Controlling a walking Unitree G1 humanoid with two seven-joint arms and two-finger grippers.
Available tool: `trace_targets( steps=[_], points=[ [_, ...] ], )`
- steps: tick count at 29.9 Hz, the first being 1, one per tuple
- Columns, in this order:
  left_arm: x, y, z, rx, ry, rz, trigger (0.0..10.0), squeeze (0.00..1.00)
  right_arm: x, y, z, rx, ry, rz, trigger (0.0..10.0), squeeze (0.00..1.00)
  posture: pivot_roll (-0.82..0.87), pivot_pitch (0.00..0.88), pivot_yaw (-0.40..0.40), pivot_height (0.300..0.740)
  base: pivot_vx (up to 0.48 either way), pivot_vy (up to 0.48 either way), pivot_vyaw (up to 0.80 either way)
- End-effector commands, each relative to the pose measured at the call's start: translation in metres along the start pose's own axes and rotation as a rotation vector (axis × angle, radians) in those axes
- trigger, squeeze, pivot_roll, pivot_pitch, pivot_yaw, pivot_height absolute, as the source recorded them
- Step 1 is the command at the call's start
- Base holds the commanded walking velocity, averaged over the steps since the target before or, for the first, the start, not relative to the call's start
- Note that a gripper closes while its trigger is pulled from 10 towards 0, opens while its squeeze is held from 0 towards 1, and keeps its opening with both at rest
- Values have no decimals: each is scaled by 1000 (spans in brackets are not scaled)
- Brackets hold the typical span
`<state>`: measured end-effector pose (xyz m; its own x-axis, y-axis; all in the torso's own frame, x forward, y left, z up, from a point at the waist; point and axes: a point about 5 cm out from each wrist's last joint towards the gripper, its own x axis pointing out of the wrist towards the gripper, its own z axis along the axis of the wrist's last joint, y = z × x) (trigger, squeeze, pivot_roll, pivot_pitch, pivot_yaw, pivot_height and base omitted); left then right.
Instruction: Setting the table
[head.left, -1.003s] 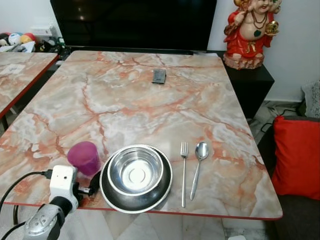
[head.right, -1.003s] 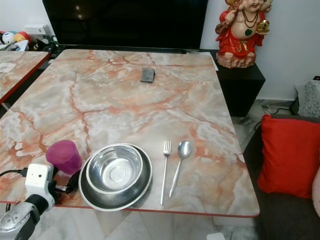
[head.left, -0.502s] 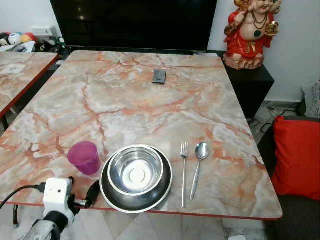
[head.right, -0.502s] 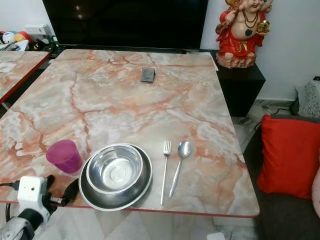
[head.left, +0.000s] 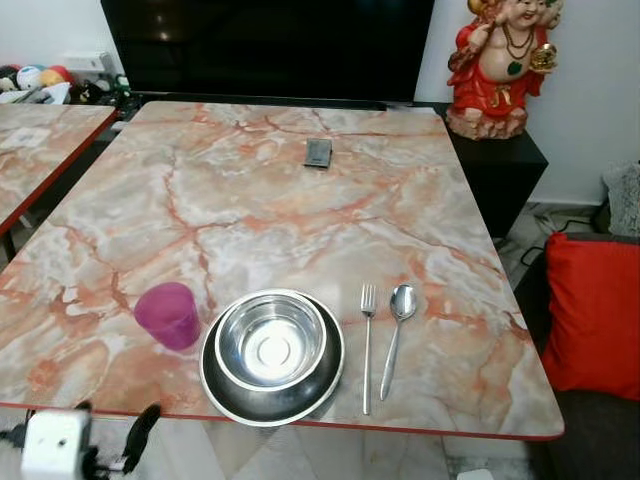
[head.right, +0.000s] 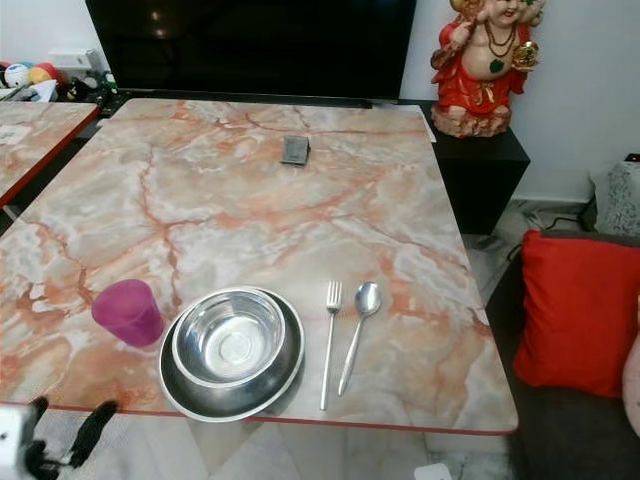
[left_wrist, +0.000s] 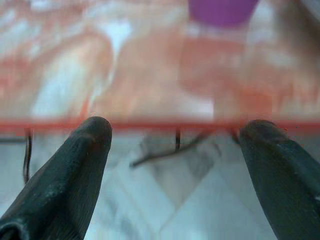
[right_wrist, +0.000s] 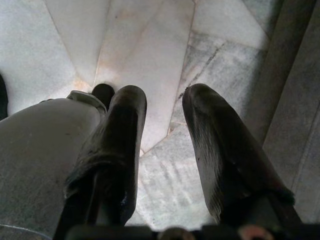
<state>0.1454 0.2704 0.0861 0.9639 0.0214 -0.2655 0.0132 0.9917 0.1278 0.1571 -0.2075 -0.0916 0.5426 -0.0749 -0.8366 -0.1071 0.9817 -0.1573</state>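
A purple cup (head.left: 168, 314) stands upright near the marble table's (head.left: 300, 200) front edge. To its right, a steel bowl (head.left: 271, 340) sits inside a steel plate (head.left: 325, 385). A fork (head.left: 367, 345) and a spoon (head.left: 393, 335) lie side by side right of the plate. My left gripper (head.right: 65, 425) hangs just in front of the table's front edge, short of the cup, open and holding nothing. In the left wrist view its fingers (left_wrist: 65, 185) are spread wide, with the red table edge and the cup (left_wrist: 222, 10) beyond. My right gripper (right_wrist: 162, 135) hangs idle over the floor with a narrow gap between its fingers.
A small dark flat object (head.left: 318, 152) lies on the far part of the table. Behind it is a black screen (head.left: 270, 40), with a red figurine (head.left: 497, 65) on a dark cabinet at the back right. A red cushion (head.left: 595, 310) is at the right, and a second marble table (head.left: 40, 140) at the left.
My left gripper has pulled back from beside the purple cup and is now just in front of the table's front edge. The cup stays standing where it was.
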Motion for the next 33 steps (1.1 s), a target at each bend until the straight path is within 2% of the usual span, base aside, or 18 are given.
trace_targets(
  steps=[1,3,7,11,12,16,19,20,25,28,29,30,31,33],
  points=[
    [-7,3,2,33,14,-25,10000,0,-1,0,-4,-1,17,1,10000,0,70,107,-17,740,0,0,0],
    [-10,2,0,45,30,-43,10000,0,-1,0,-4,0,17,1,10000,0,71,106,-12,740,0,0,0],
    [-39,-1,-25,105,220,-160,10000,0,-1,-1,-4,3,17,-3,10000,0,80,107,-8,740,0,0,0],
    [-42,4,-37,131,293,-128,10000,0,-1,0,-4,4,17,-3,10000,0,85,104,-7,740,0,0,0],
    [-38,8,-51,156,363,-83,10000,0,-1,0,-4,5,16,-3,10000,0,79,103,-5,740,0,0,0],
    [-30,8,-62,179,403,-60,10000,0,-1,1,-4,14,16,-5,10000,0,76,100,-6,740,0,0,0],
    [-1,6,-75,139,418,2,10000,0,0,1,-4,17,16,-7,10000,0,71,97,-6,740,0,0,0],
    [4,5,-78,127,429,13,10000,0,0,2,-4,17,16,-7,10000,0,66,91,-8,740,0,0,0],
    [24,-14,-100,72,482,-21,10000,0,0,2,-4,22,16,-7,10000,0,52,87,-9,740,0,0,0],
    [32,-21,-113,29,516,-6,10000,0,-1,2,-4,29,15,-12,10000,0,39,83,-11,740,0,0,0],
    [39,-30,-123,11,542,-6,10000,0,-1,2,-4,30,17,-16,10000,0,38,83,-14,740,0,0,0],
    [39,-30,-123,11,542,-6,10000,0,-1,2,-4,30,17,-16,10000,0,38,83,-14,740,0,0,0],
    [46,-36,-130,-29,568,14,10000,0,-1,1,-5,31,18,-18,10000,0,29,80,-15,740,0,0,0],
    [51,-42,-135,-47,584,23,10000,0,-1,1,-5,32,19,-18,10000,0,27,79,-18,740,0,0,0]
  ],
)
